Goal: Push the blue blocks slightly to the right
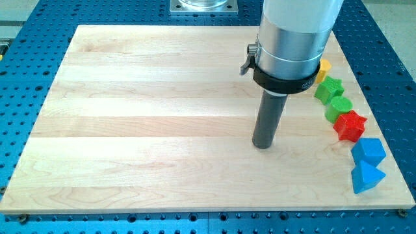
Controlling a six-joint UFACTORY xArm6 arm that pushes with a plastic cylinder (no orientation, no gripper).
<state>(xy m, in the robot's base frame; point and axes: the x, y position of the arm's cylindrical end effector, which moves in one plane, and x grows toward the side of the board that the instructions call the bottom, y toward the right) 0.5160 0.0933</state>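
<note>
Camera view: no hand on this rig, just a rod. My tip (263, 145) sits mid-surface (143, 130), well left of the blue cube (368, 151) and blue wedge (366, 177) near the right edge. Approach from their left, nudge gently; edge is close.

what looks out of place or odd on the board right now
Nothing is damaged or spilled. All the blocks crowd the board's right edge: yellow block, two green, red, two blue, the lowest nearly at the rim. My tip stands apart, left of them.
</note>
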